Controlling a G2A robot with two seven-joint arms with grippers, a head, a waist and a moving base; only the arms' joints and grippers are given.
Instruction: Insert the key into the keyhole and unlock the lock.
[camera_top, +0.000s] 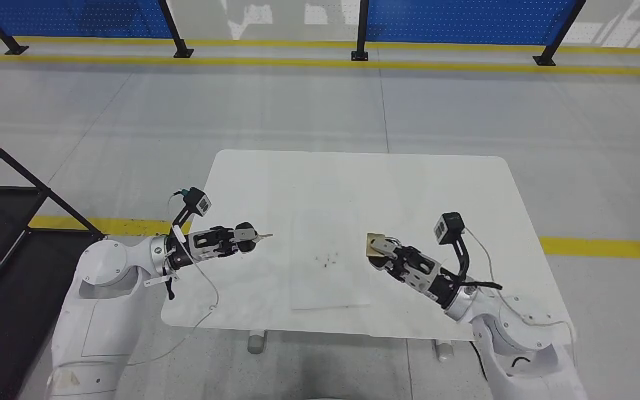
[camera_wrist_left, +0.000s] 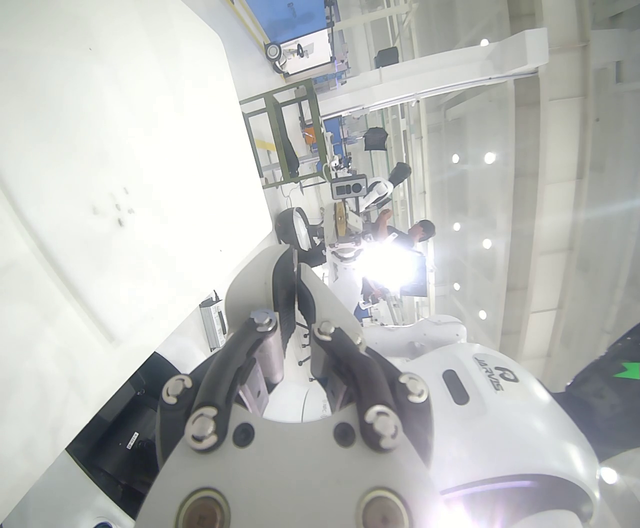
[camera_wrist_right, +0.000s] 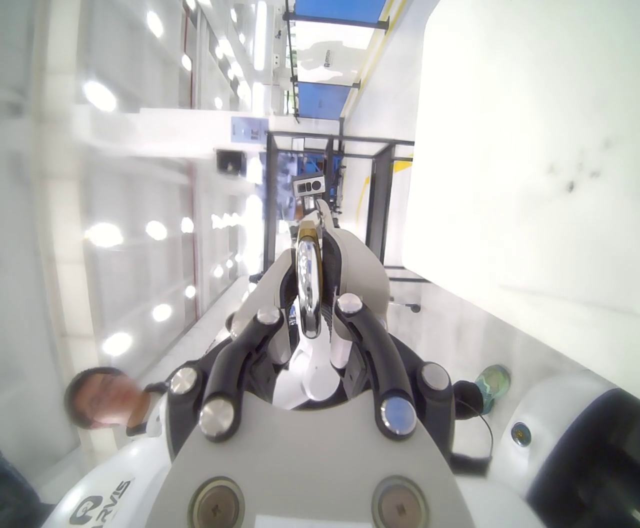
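Observation:
The brass padlock (camera_top: 377, 241) is held above the right half of the table, and my right gripper (camera_top: 385, 250) is shut on it. In the right wrist view its silver shackle (camera_wrist_right: 307, 285) runs between the fingers and the brass body (camera_wrist_right: 306, 234) sticks out past the tips of the right gripper (camera_wrist_right: 312, 250). My left gripper (camera_top: 247, 238) hovers over the table's left edge, shut on the thin silver key (camera_top: 263, 237), whose tip points toward the lock. In the left wrist view the left gripper (camera_wrist_left: 295, 260) has its pads pressed together and hides the key. The far-off lock (camera_wrist_left: 341, 216) faces it.
The white table (camera_top: 360, 180) carries a pale rectangular mat (camera_top: 330, 285) in the middle with a few dark specks (camera_top: 328, 261). A wide gap of table lies between the two grippers. A black frame (camera_top: 20, 200) stands at the left.

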